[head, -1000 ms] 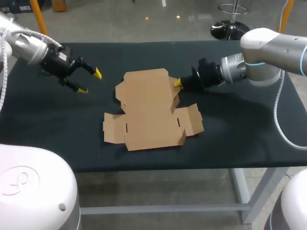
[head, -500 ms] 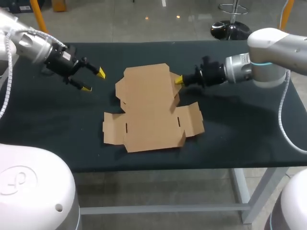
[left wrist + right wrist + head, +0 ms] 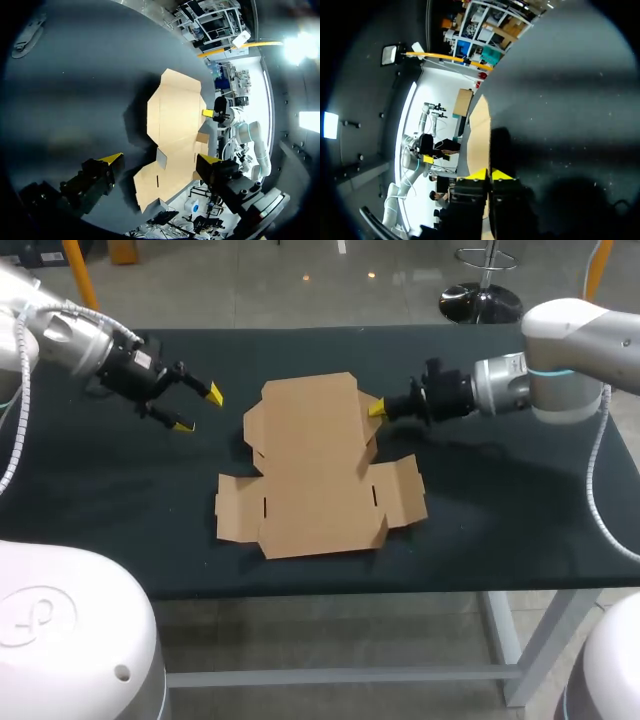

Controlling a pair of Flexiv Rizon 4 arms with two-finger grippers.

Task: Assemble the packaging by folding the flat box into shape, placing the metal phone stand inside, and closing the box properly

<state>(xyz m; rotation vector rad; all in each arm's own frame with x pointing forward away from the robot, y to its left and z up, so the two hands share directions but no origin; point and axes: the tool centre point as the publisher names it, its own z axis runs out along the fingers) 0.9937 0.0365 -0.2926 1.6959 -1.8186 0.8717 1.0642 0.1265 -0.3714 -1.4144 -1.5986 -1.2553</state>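
The flat brown cardboard box (image 3: 310, 465) lies unfolded in the middle of the black table (image 3: 500, 500), flaps spread. My left gripper (image 3: 197, 409) hovers open to the left of the box's far panel. In the left wrist view the cardboard (image 3: 172, 125) lies ahead of my open left gripper (image 3: 160, 160). My right gripper (image 3: 376, 409) is shut, its tip right at the far panel's right edge; I cannot tell whether it touches. From the right wrist, the shut gripper (image 3: 490, 175) points along the cardboard's (image 3: 480, 130) edge. The metal phone stand is in view on the table at the top left of the left wrist view.
Bare black cloth surrounds the box on all sides. The table's front edge (image 3: 330, 585) runs just below the box's near flaps. In the left wrist view my right gripper (image 3: 207, 113) shows beyond the box.
My right gripper has risen a little at the right edge of the box's far panel. My left gripper has moved a little right, toward the box. The far panel has shifted slightly right.
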